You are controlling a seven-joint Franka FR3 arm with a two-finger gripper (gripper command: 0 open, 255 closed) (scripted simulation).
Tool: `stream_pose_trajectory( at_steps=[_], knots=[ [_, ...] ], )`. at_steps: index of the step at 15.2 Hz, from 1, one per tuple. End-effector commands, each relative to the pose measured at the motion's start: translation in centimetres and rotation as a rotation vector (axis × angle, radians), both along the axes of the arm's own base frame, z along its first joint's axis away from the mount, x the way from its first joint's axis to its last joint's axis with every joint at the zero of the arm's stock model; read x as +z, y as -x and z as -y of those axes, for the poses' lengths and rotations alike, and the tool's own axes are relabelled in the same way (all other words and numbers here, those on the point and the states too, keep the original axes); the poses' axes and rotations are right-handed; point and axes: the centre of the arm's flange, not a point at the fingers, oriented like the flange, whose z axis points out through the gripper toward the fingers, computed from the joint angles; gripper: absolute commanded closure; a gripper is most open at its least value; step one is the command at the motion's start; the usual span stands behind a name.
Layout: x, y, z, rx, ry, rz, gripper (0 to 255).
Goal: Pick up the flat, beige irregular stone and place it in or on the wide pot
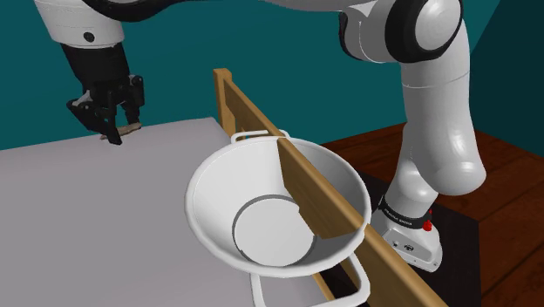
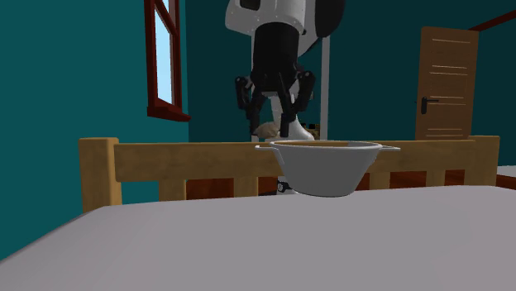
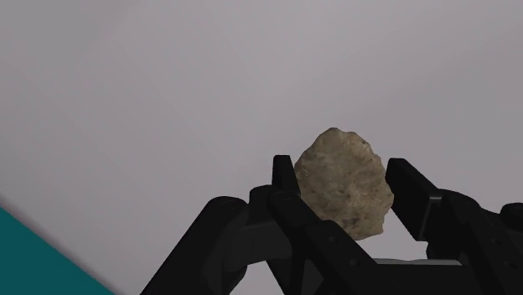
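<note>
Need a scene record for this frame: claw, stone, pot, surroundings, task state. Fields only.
claw: shut on the stone
stone: beige, rough, irregular; clasped between both fingers
pot: wide, white, two handles, empty; at the table edge against the wooden rail
table: plain grey top
stone vs pot: apart; the stone is toward the shoulder view's left of the pot
task state: stone grasped, not yet in or on the pot

The bed point(image 1: 96, 218) presented a flat, pale grey top; a wooden rail point(image 1: 247, 103) with posts and slats ran along one edge; one item stood on it, a wide grey pot point(image 1: 214, 196) with two loop handles, upright, set at that edge; in the shoulder view the rail passed through its bowl.
</note>
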Motion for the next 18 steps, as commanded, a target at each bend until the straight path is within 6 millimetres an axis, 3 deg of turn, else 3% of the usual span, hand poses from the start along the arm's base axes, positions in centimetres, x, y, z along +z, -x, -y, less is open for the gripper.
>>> stream_pose_trajectory(
  at_steps=[1,7,18],
  knots=[
    [1.0,0.0,0.0,0.000,0.000,0.000,255],
    [3.9,0.0,0.0,0.000,0.000,0.000,255],
    [4.0,13.6,5.0,0.000,0.000,0.000,255]
  ],
)
